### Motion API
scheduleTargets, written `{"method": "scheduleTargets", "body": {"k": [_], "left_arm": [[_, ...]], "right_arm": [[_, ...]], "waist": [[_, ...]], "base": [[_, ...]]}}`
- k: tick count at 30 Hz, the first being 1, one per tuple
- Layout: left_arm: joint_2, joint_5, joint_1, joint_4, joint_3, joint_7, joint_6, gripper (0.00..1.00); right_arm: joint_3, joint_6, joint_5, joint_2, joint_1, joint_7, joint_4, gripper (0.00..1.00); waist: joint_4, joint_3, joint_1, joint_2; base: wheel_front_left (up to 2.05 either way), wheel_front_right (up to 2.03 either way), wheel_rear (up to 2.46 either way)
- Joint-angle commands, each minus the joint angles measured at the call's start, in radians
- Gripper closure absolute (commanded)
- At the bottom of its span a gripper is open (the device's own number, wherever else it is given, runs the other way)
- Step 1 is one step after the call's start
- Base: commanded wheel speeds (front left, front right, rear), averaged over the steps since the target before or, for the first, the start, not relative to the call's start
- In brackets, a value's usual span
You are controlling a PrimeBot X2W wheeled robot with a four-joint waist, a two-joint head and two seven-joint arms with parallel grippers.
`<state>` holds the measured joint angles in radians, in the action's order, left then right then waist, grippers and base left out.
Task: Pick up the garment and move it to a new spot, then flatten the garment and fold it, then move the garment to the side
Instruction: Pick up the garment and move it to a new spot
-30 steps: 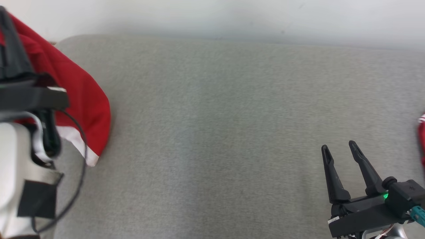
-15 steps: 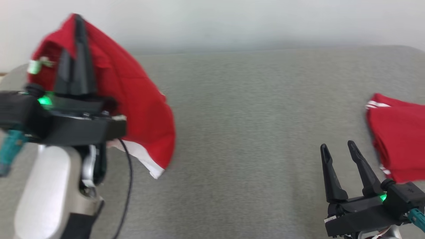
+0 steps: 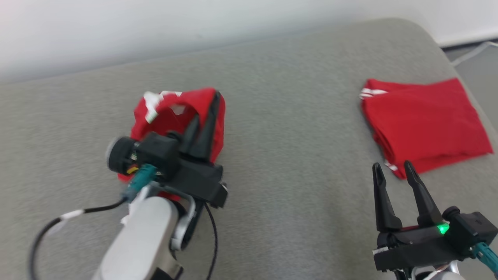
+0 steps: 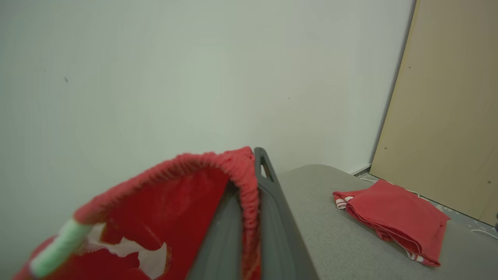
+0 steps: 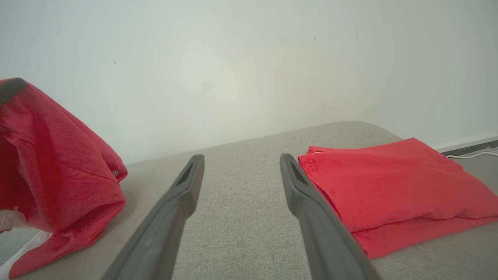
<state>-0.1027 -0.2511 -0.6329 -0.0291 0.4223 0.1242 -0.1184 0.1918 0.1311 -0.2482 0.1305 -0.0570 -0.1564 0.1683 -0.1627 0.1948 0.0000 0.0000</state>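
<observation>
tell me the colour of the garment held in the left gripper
The garment is red with white trim, best seen in the head view.

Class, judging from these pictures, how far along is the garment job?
Done: the pick-up; the left hand is shut on the crumpled red garment over the grey cushion. In hand: moving it to a new spot. Left: flattening, folding, moving aside. The right hand is open and empty, near another folded garment.

no text or labels can be read.
</observation>
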Motion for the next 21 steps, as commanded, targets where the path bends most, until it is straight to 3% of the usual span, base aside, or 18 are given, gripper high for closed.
{"method": "scheduleTargets", "body": {"k": [1, 8, 13, 14, 16, 17, 21], "left_arm": [[0.013, -0.010, -0.003, -0.062, 0.026, 0.012, 0.009, 1.00], [0.043, -0.053, -0.054, -0.235, 0.111, 0.034, 0.031, 1.00], [0.051, -0.150, -0.101, -0.386, 0.246, 0.046, 0.057, 1.00], [0.050, -0.194, -0.116, -0.412, 0.311, 0.047, 0.058, 1.00], [0.051, -0.237, -0.124, -0.427, 0.377, 0.044, 0.059, 0.53], [0.051, -0.253, -0.131, -0.427, 0.411, 0.047, 0.061, 0.00], [0.051, -0.311, -0.150, -0.403, 0.515, 0.070, 0.046, 0.00]], "right_arm": [[0.009, -0.001, -0.013, -0.007, -0.020, -0.013, -0.010, 0.00], [0.010, -0.001, -0.024, -0.011, -0.041, -0.031, -0.034, 0.00], [0.013, -0.001, -0.037, -0.015, -0.056, -0.050, -0.055, 0.00], [0.012, -0.001, -0.041, -0.017, -0.061, -0.056, -0.062, 0.00], [0.009, -0.001, -0.042, -0.018, -0.068, -0.059, -0.069, 0.00], [0.006, -0.001, -0.043, -0.019, -0.070, -0.061, -0.072, 0.00], [-0.001, -0.001, -0.041, -0.015, -0.076, -0.064, -0.079, 0.00]], "waist": [[-0.102, 0.066, 0.0000, 0.0000], [-0.160, 0.111, 0.0000, 0.0000], [-0.190, 0.146, 0.0000, 0.0000], [-0.191, 0.155, 0.0000, 0.0000], [-0.187, 0.159, 0.0000, 0.0000], [-0.184, 0.160, 0.0000, 0.0000], [-0.159, 0.153, 0.0000, 0.0000]], "base": [[0.00, 0.00, 0.00], [0.00, 0.00, 0.00], [0.00, 0.00, 0.00], [0.00, 0.00, 0.00], [0.00, 0.00, 0.00], [0.00, 0.00, 0.00], [0.00, 0.00, 0.00]]}}
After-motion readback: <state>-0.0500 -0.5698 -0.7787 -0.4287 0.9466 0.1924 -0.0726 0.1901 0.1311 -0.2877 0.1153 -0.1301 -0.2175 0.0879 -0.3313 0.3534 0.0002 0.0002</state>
